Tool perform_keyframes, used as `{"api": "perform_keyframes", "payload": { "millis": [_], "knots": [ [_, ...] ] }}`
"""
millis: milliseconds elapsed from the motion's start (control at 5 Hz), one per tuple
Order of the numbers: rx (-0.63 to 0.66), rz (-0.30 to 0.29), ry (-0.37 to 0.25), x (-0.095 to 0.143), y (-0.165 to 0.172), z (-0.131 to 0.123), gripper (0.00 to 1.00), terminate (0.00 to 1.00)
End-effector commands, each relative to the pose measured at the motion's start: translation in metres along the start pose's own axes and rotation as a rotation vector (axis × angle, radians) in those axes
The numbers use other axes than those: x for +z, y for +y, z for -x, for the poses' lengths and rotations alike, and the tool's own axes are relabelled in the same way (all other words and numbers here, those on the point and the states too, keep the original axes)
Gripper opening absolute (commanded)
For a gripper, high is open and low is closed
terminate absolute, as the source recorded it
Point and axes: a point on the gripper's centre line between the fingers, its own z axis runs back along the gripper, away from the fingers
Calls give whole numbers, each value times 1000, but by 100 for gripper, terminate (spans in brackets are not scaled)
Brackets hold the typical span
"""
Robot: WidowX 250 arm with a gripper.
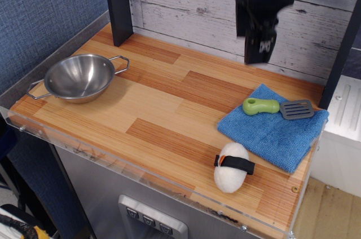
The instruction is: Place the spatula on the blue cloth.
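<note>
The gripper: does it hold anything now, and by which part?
Nothing is held. The gripper hangs above the table, its fingers empty; the spatula lies on the blue cloth.

Counted on wooden tabletop (169, 103):
- one spatula (277, 107), lime-green handle, grey slotted blade
- one blue cloth (273, 133)
- one steel bowl (79, 78), two wire handles
- one white egg-shaped object (232, 167), one black band with orange mark
- two dark posts (118, 3) at back
- one gripper (259, 53) overhead
</note>
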Motion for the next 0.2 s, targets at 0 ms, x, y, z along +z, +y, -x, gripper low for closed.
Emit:
{"api": "perform_keyframes", "payload": {
  "millis": [0],
  "knots": [
    [0,-72,-62,46,-1,-3,100,100]
  ]
}}
